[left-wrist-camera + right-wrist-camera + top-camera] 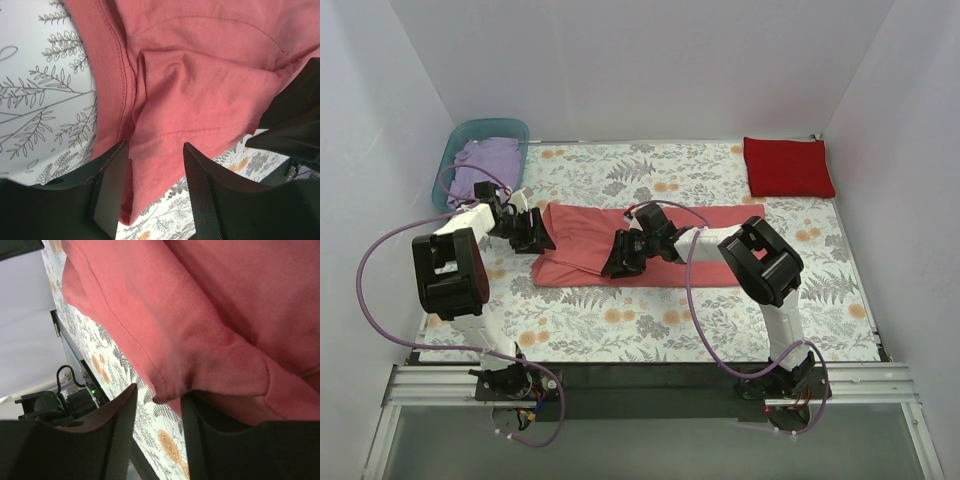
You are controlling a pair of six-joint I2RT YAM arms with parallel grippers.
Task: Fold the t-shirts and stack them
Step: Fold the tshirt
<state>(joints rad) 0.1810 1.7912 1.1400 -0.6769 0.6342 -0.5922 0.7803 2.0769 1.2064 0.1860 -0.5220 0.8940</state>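
Salmon-pink t-shirt [582,232] lies as a long band across the middle of the floral-print cloth [650,172].
Left gripper [532,236] at the band's left end: jaws straddle a puckered hem fold, not yet pinching it.
Right gripper [623,258] at the near edge, mid-band: jaws narrow, a bunched hem is between them, not yet clamped.
Deep red t-shirt [788,166] is folded at the far right corner.
Lavender t-shirt [485,160] lies in the teal tub [490,124], far left.
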